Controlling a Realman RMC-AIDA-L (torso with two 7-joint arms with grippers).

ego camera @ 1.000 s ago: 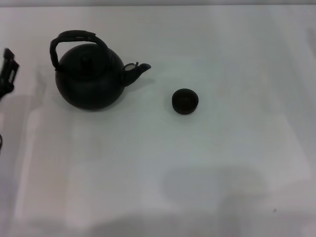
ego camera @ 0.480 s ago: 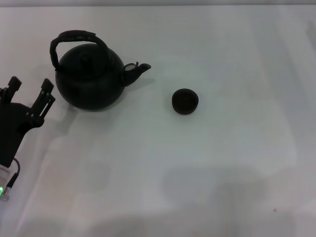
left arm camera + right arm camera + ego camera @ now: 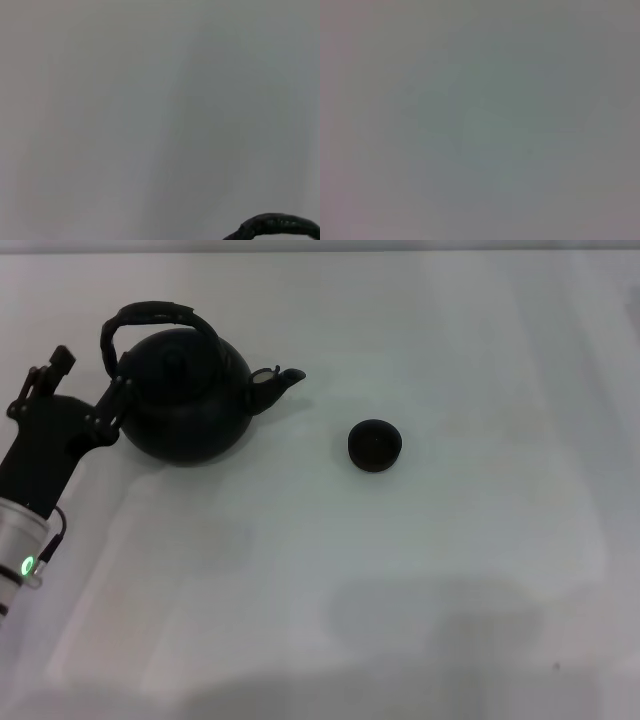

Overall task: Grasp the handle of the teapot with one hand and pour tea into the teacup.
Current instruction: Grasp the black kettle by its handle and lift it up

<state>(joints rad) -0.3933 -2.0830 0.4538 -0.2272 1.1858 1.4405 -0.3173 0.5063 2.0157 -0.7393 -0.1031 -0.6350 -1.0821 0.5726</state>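
The matte-black teapot (image 3: 185, 390) stands at the back left of the white table, spout pointing right toward the teacup, its arched handle (image 3: 150, 318) up and leaning left. The small dark teacup (image 3: 375, 444) sits to the right of the spout, apart from it. My left gripper (image 3: 90, 376) is open, at the pot's left side just below the handle, one fingertip close to the pot's body. A bit of the handle (image 3: 277, 225) shows in the left wrist view. My right gripper is out of view. No tea can be made out.
The white table (image 3: 420, 570) stretches bare around the pot and cup. The right wrist view shows only a plain grey surface.
My left arm has come in from the left edge and moved up and right, until its open gripper is beside the teapot. Teapot and teacup have not moved.
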